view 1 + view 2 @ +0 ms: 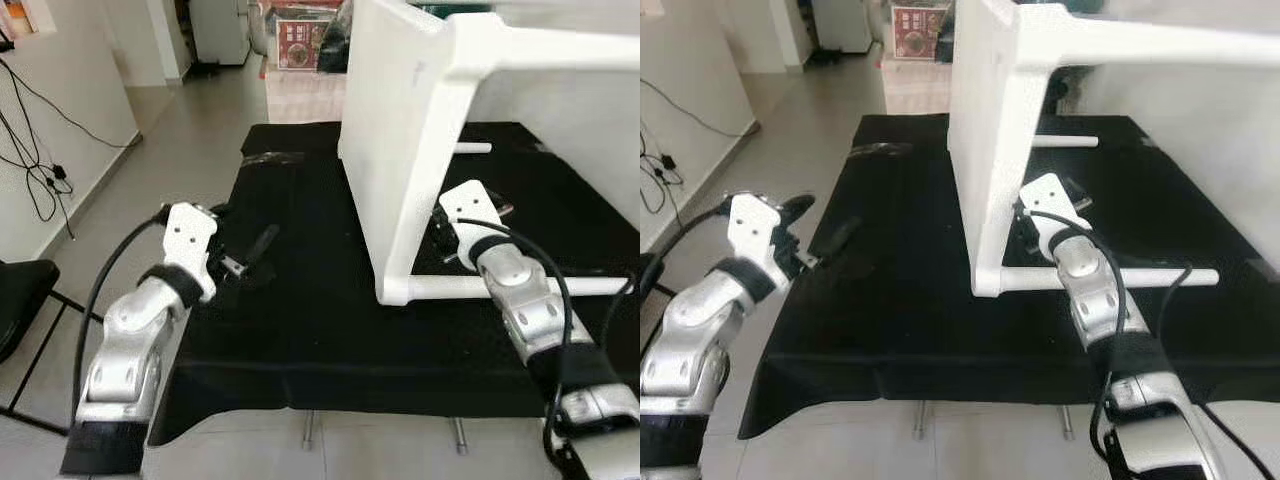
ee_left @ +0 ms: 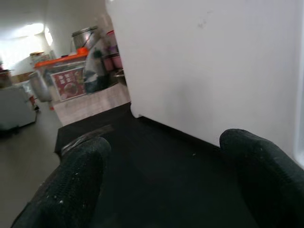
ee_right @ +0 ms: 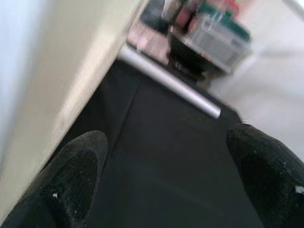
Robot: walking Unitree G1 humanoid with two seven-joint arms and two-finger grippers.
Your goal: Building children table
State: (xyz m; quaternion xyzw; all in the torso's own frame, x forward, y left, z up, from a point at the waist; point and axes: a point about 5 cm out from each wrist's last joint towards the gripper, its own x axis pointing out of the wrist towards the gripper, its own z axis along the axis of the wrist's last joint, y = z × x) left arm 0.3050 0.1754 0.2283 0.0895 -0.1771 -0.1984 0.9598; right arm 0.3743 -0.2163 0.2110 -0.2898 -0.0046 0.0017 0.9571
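Fingers of the left end effector [image 1: 252, 258] stand apart with nothing between them, hovering well above the near left part of the black cloth-covered surface [image 1: 300, 330]; in the left wrist view its two black padded fingers [image 2: 71, 185] frame bare black cloth and the flat white face of the tabletop beyond. The right end effector [image 3: 166, 180] is likewise spread wide and holds nothing, its fingers [image 3: 266, 171] either side of empty cloth, just beside the white panel; its silver arm [image 1: 530, 310] crosses over the lowest white leg. The white plastic children's table [image 1: 400, 150] lies tipped on its side on the cloth, its rectangular top standing on edge and facing the robot's left, its round white legs pointing toward the robot's right. One leg [image 1: 560, 286] rests along the cloth near the front, another [image 1: 475, 148] lies farther back, and a thicker one [image 1: 560, 50] juts out at the top. A crumpled piece of clear plastic wrap [image 1: 270, 157] lies near the far left corner of the surface. Beyond the surface stand storage boxes and pots [image 1: 300, 35] on a pale raised surface [image 1: 190, 130]
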